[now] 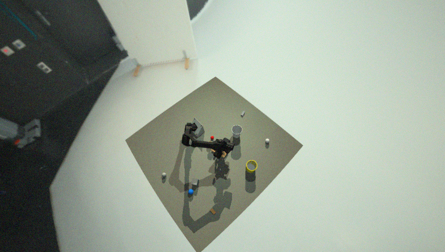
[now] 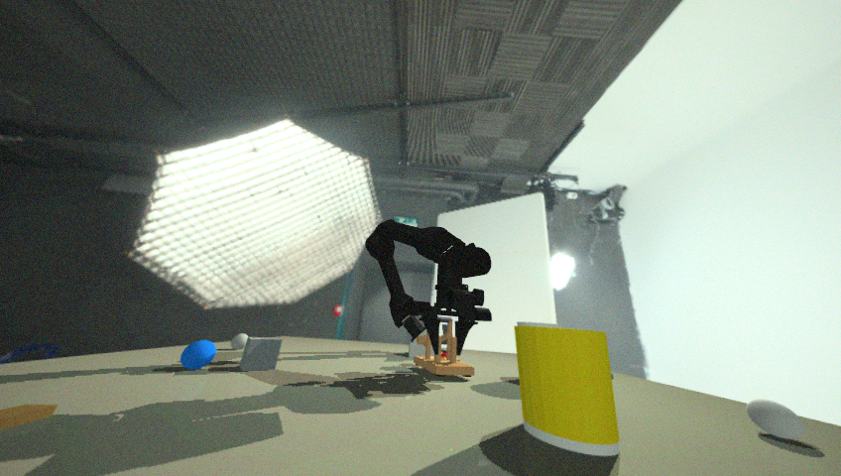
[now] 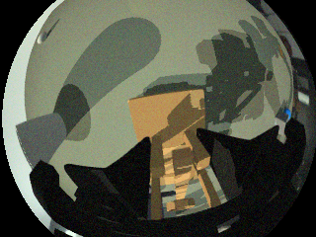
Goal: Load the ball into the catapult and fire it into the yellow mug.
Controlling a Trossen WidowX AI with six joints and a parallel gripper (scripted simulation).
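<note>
My gripper [image 1: 219,153] [image 2: 448,350] [image 3: 174,136] points down and is shut on the wooden catapult [image 1: 223,154] [image 2: 443,368] [image 3: 148,114], one finger on each side of its frame. The catapult is upright, its base at or just above the table; I cannot tell if it touches. The red ball [image 1: 212,137] [image 2: 443,355] lies on the table behind the catapult, seen past its frame in the exterior view, not in it. The yellow mug [image 1: 251,170] [image 2: 563,383] stands upright to the right of the catapult in the top view. The catapult's cup is not clearly visible.
A grey mug [image 1: 236,134] stands behind the catapult. A blue ball [image 1: 190,191] [image 2: 198,354] lies by a grey block [image 1: 194,181] [image 2: 261,353]. One white ball [image 1: 267,140] is far right, another white ball [image 1: 163,175] left. An orange block [image 1: 212,211] lies in front.
</note>
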